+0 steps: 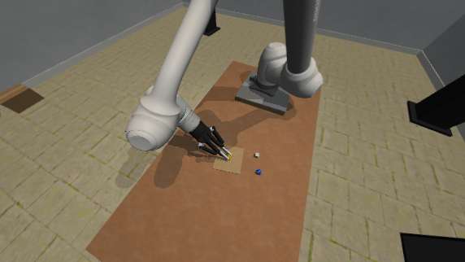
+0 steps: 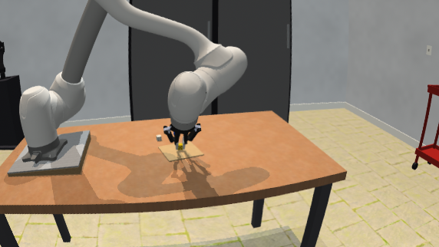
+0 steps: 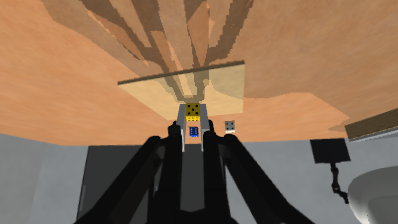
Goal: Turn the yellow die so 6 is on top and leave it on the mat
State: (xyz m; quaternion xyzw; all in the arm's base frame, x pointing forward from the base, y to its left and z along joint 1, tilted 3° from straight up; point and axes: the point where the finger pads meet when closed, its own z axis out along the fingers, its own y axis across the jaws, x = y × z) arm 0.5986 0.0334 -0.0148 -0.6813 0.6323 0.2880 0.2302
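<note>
My gripper (image 1: 228,155) (image 2: 179,144) (image 3: 193,112) is shut on the yellow die (image 1: 229,155) (image 2: 179,146) (image 3: 193,111). It reaches down at a slant and holds the die over the middle of the tan mat (image 1: 232,166) (image 2: 192,153) (image 3: 150,90), right at its surface; I cannot tell if the die touches it. In the wrist view the die's facing side shows several dots. The white die (image 1: 257,155) (image 2: 158,137) (image 3: 229,126) and the blue die (image 1: 258,172) (image 3: 194,131) lie on the table off the mat.
The brown table (image 1: 203,211) (image 2: 249,146) carries the arm's grey base plate (image 1: 262,99) (image 2: 50,157) at one end. A red cart (image 2: 430,126) stands on the floor to the right. Dark cabinets stand behind the table.
</note>
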